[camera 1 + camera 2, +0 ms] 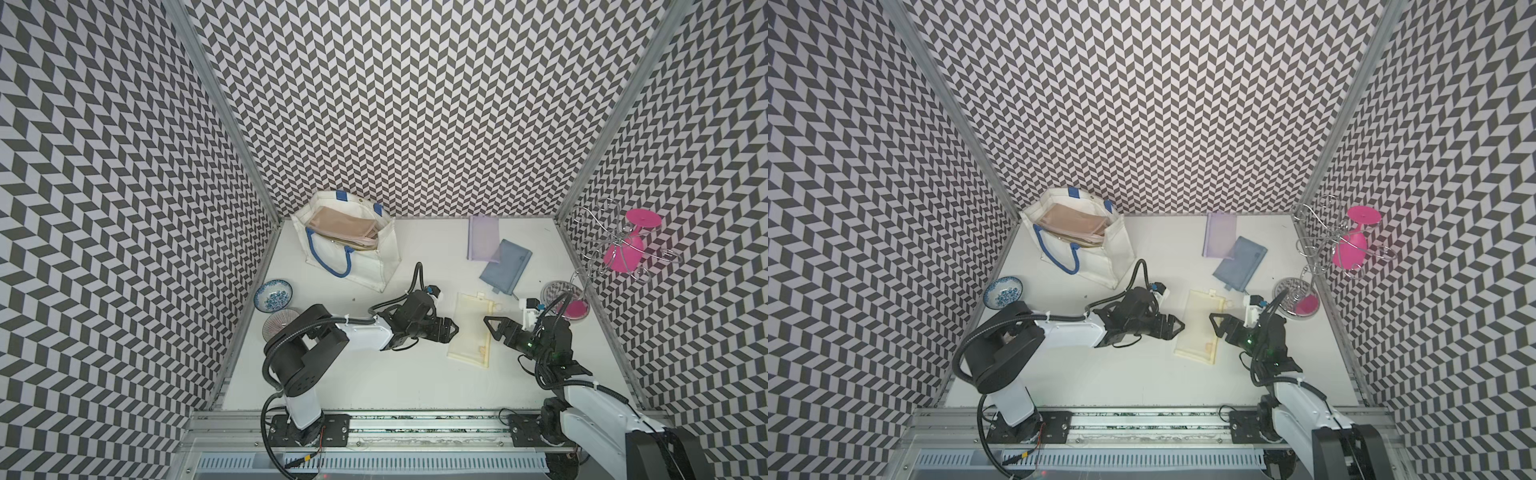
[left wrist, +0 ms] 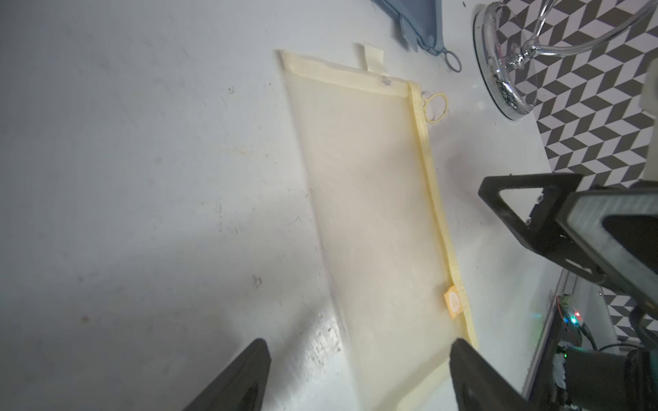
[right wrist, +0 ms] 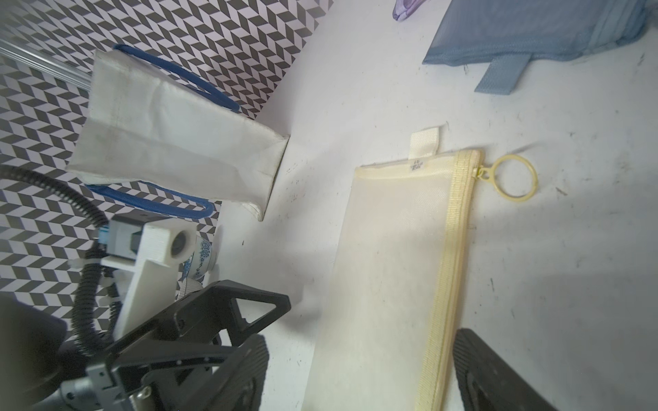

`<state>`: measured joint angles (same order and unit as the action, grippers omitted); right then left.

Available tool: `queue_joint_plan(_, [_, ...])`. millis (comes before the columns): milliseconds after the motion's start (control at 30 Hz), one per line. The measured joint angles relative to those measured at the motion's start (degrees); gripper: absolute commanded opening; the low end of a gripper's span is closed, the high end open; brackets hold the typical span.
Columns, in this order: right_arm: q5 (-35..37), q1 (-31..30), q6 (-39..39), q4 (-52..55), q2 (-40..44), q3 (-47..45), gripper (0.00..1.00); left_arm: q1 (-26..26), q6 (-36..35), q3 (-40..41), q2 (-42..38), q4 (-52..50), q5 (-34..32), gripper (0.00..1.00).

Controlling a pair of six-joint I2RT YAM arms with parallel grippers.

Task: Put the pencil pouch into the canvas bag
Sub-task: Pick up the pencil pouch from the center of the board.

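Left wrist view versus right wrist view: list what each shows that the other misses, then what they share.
Only the left wrist view: the round base of the chrome stand.

Only the right wrist view: the canvas bag, the blue-patterned bowl and a tip of the purple pouch.

Both: the yellow pencil pouch lying flat, part of the blue pouch, and the left end effector and right end effector, each open, one on each side of the yellow pouch.
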<state>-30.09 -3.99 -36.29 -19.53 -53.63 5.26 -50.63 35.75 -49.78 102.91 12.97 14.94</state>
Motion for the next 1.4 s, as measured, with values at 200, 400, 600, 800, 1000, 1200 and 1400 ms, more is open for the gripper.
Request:
queue_joint_plan(200, [-1.14, 0.31, 0.44, -2.08, -6.12, 0.31, 0.82, 0.02, 1.64, -3.91, 5.86, 3.34, 1.38, 0.76])
queue_joint_plan(400, [-4.28, 0.42, 1.42, -3.63, -13.09, 2.19, 0.82, 0.02, 3.41, -5.81, 9.09, 7.34, 3.89, 0.75])
queue_joint_plan(600, [-6.03, 0.42, 1.09, -6.67, -15.54, 2.19, 0.82, 0.04, 5.35, -6.4, 11.32, 11.43, 6.75, 0.73])
queue_joint_plan(800, [-8.07, 0.44, 0.22, -11.56, -19.39, 2.19, 0.81, 0.0, 6.38, -7.48, 13.2, 13.7, 8.57, 0.67])
queue_joint_plan(1000, [-8.37, 0.42, -0.24, -12.28, -19.67, 2.16, 0.79, 0.0, 7.34, -7.52, 13.38, 14.01, 9.11, 0.48])
queue_joint_plan(1200, [-8.5, 0.44, -0.31, -12.31, -19.67, 2.08, 0.78, 0.0, 7.52, -7.52, 13.38, 13.92, 9.07, 0.16])
queue_joint_plan(1400, [-8.76, 0.42, -0.24, -12.17, -18.14, 1.9, 0.77, -0.02, 6.29, -7.45, 12.85, 12.96, 8.5, 0.0])
